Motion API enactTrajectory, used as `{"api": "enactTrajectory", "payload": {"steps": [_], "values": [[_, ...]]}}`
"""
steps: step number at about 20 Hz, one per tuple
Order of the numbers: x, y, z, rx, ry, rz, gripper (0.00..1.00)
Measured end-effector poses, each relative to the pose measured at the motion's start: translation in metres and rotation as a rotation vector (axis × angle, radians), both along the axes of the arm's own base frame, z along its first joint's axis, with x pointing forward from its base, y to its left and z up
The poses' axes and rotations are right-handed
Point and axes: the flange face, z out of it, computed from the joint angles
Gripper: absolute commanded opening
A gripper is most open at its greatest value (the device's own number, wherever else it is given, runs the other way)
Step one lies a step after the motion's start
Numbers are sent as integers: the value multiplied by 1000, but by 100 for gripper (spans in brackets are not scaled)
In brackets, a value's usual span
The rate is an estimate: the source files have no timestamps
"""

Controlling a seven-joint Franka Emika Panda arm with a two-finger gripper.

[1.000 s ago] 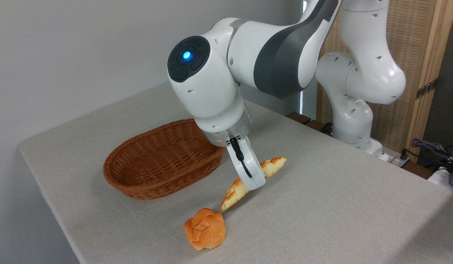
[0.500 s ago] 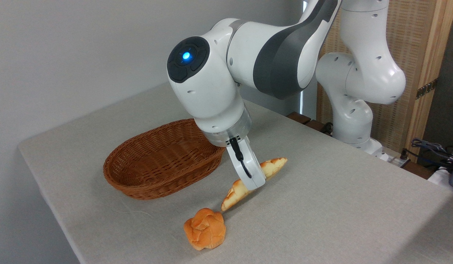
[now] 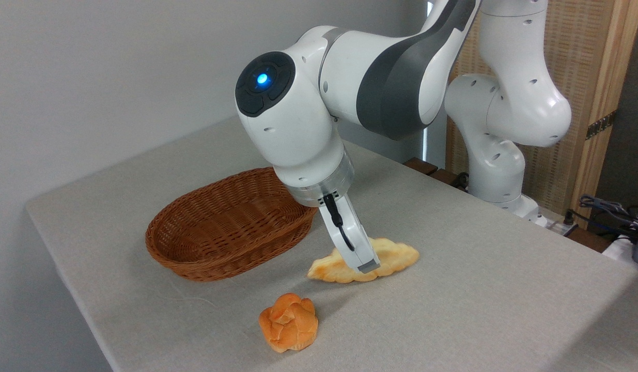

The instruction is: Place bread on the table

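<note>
Gripper (image 3: 368,267) of the white robot arm (image 3: 380,77) hung low over the middle of the frame, its near finger (image 3: 352,240) slanting down to the right in front of the elongated, pale yellow braided loaf with golden-brown patches (image 3: 396,256). Only that one finger showed clearly; the other was hidden behind it, so whether the fingers were spread or closed on the loaf could not be told. The fingertip sat against the loaf's front edge.

That loaf was just above the large tabletop covered in light grey-beige cloth (image 3: 479,289), just right of centre, its long axis running left to right, with one pointed end toward the lower left and the other toward the right. The brown oval wicker basket (image 3: 215,232) stood to its left, near but apart from it, and nothing showed inside. A small round orange knotted bun (image 3: 289,322) rested on the cloth at lower centre, in front of the loaf and clear of it.
</note>
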Motion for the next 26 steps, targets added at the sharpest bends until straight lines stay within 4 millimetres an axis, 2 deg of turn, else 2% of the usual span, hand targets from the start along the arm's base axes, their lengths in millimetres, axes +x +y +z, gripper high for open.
{"api": "enactTrajectory", "payload": {"steps": [9, 11, 16, 18, 22, 26], "values": [[-1, 12, 2, 91, 7, -35, 100], [2, 16, 13, 102, -16, -32, 100], [11, 27, 57, 118, -111, -8, 100], [12, 26, 66, 118, -129, 19, 100], [20, 7, 96, 116, -180, 195, 100], [34, -42, 133, 153, -248, 367, 100]]}}
